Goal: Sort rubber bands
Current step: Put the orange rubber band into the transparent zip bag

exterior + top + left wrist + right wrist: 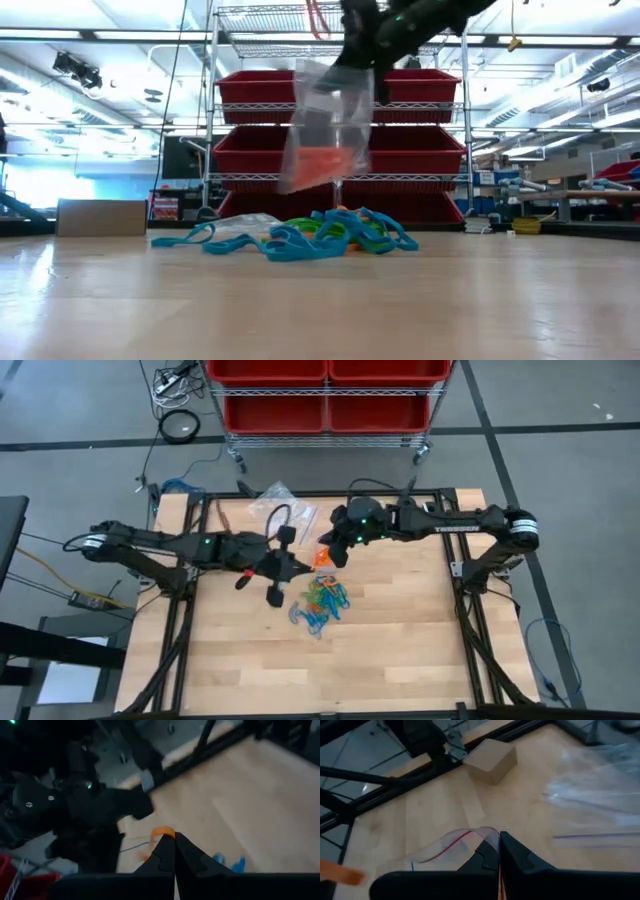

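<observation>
A clear plastic bag (325, 125) with orange rubber bands (322, 160) at its bottom hangs above the table. My right gripper (498, 840) is shut on its top edge. My left gripper (173, 842) is right beside the bag, on its left side (300, 568). It is shut, with an orange rubber band (162, 832) at its fingertips. A loose pile of blue, green and orange rubber bands (322, 602) lies on the wooden table just nearer than both grippers; it also shows in the low view (310, 235). My left gripper pinches an orange rubber band between its two fingertips; a small loop (163, 831) shows just past the tips, lifted clear of the table. My right gripper pinches the clear bag's open top edge (487, 834), beside its red zip line, coming from above. The bag hangs below the fingers, clear of the table, with the orange bands at its bottom (320, 165).
More clear plastic bags (285, 510) and a black cable (275, 520) lie near the table's far edge. A small brown box (490, 757) sits on the wood. A wire rack with red bins (325, 395) stands beyond the table. Bare wood (300, 670) lies toward the near edge.
</observation>
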